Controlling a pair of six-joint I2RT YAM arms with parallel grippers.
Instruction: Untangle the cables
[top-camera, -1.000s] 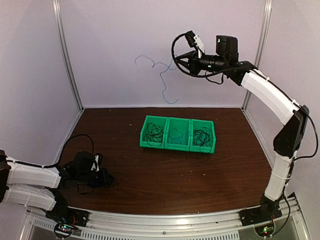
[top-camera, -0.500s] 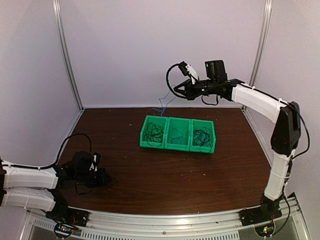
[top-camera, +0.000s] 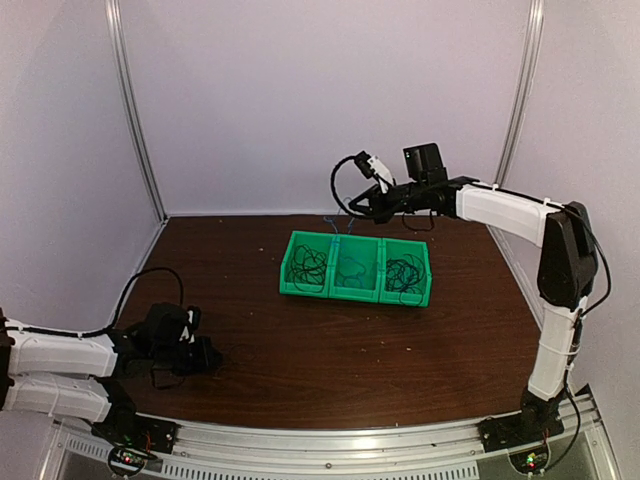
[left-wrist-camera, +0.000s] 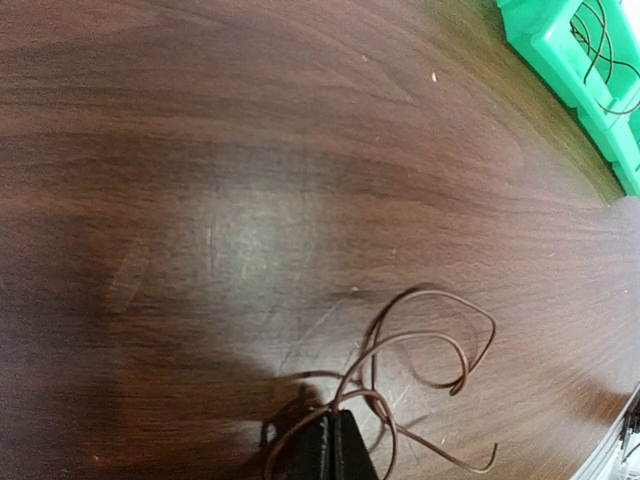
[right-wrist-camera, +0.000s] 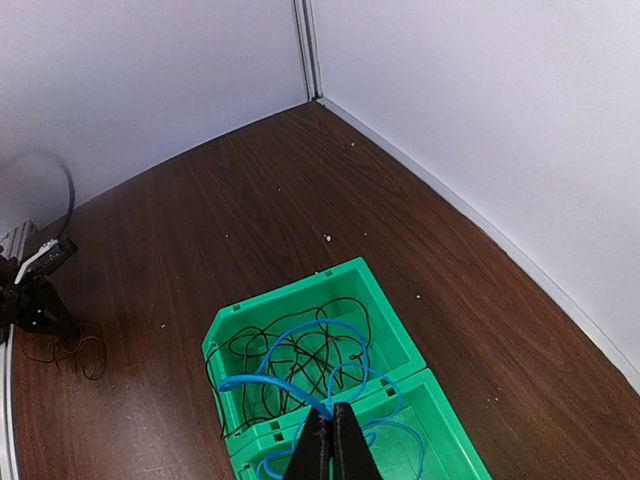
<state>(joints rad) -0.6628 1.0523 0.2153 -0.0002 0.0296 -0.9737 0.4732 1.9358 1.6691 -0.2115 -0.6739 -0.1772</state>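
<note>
My right gripper (top-camera: 362, 209) (right-wrist-camera: 332, 440) is shut on a blue cable (right-wrist-camera: 256, 381). It holds the cable just above the back of a green three-compartment bin (top-camera: 340, 292), and the cable (top-camera: 332, 221) hangs in loops over the left and middle compartments. Black cables (right-wrist-camera: 291, 351) lie in the left compartment. More cables fill the middle (top-camera: 353, 268) and right (top-camera: 404, 272) compartments. My left gripper (top-camera: 205, 357) (left-wrist-camera: 333, 445) rests low on the table at the near left. It is shut on a thin dark cable (left-wrist-camera: 420, 336) that curls on the wood.
The bin's rim (right-wrist-camera: 291, 288) shows close below the right fingers, and its corner (left-wrist-camera: 555, 45) shows at the far right of the left wrist view. White walls and metal posts enclose the dark wooden table (top-camera: 400, 350). The left arm (right-wrist-camera: 30, 290) shows at the far left.
My right gripper came down from high near the back wall to just above the bin, bringing the blue cable with it. My left gripper shifted slightly left with its dark cable.
</note>
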